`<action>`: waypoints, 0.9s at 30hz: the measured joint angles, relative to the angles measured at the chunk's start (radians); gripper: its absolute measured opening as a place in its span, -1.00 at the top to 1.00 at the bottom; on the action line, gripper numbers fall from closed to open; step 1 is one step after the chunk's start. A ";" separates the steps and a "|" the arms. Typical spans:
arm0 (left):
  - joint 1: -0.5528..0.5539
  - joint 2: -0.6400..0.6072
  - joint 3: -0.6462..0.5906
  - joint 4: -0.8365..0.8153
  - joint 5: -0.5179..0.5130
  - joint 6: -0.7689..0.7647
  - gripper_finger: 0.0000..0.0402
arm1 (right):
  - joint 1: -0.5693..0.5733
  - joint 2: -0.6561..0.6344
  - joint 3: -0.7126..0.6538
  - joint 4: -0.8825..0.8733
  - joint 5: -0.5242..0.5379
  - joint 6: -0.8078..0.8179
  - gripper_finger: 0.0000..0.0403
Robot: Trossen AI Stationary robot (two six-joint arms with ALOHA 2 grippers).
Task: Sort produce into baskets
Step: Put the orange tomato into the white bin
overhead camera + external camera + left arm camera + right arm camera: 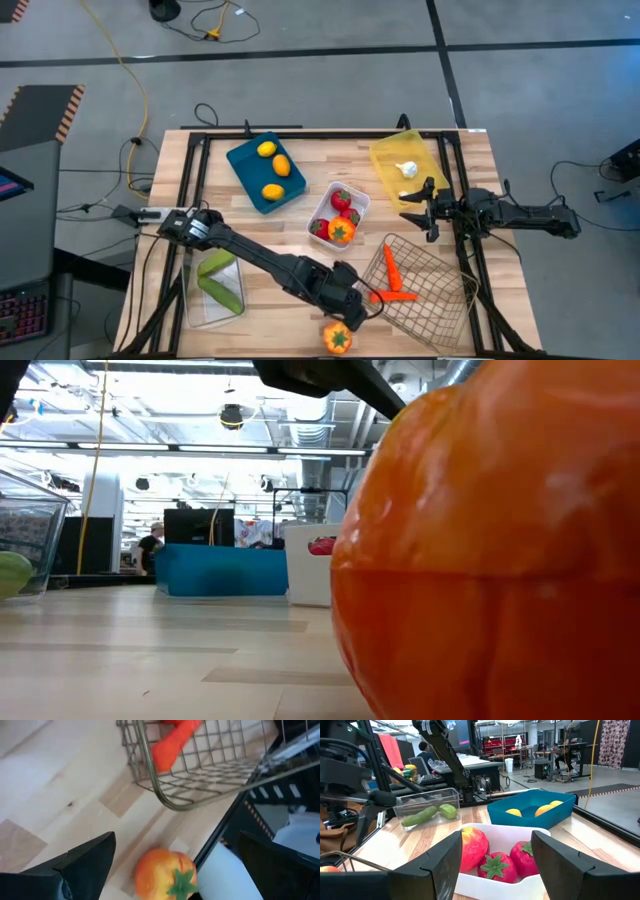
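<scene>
An orange-red pepper [337,338] with a green stem lies on the table near the front edge; it fills the right of the low view [480,560]. My left gripper [352,308] hovers open just above and behind it, and the pepper [165,875] shows between its fingers without touching them. The wire mesh basket [425,295] holds two carrots [392,275]. My right gripper [428,210] is open and empty, between the yellow tray [405,165] and the wire basket, facing the white tray [495,870].
The teal tray [265,172] holds three citrus fruits. The white tray [338,215] holds tomatoes and a pepper. The yellow tray holds garlic [407,169]. The clear bin [215,285] at front left holds cucumbers. The wire basket's corner [167,802] is close to the pepper.
</scene>
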State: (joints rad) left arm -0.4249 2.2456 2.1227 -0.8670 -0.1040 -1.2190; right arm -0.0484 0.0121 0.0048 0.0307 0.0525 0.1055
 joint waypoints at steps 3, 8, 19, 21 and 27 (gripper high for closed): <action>0.001 0.000 0.000 -0.001 0.020 -0.035 -0.99 | 0.000 0.000 0.000 0.000 0.000 0.000 -0.31; -0.002 0.000 0.000 -0.001 0.120 -0.061 -0.99 | 0.000 0.000 0.000 0.000 0.000 0.000 -0.31; -0.014 0.000 0.000 -0.020 0.125 -0.113 -0.99 | 0.000 0.000 0.000 0.000 0.000 0.000 -0.31; -0.014 0.000 0.000 -0.017 0.125 -0.130 -0.99 | 0.000 0.000 0.000 0.000 0.000 0.000 -0.31; -0.026 0.008 0.000 -0.006 0.118 -0.271 -0.99 | 0.000 0.000 0.000 0.000 0.000 0.000 -0.31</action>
State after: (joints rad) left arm -0.4505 2.2532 2.1227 -0.8728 0.0143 -1.4897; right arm -0.0483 0.0120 0.0045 0.0307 0.0525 0.1055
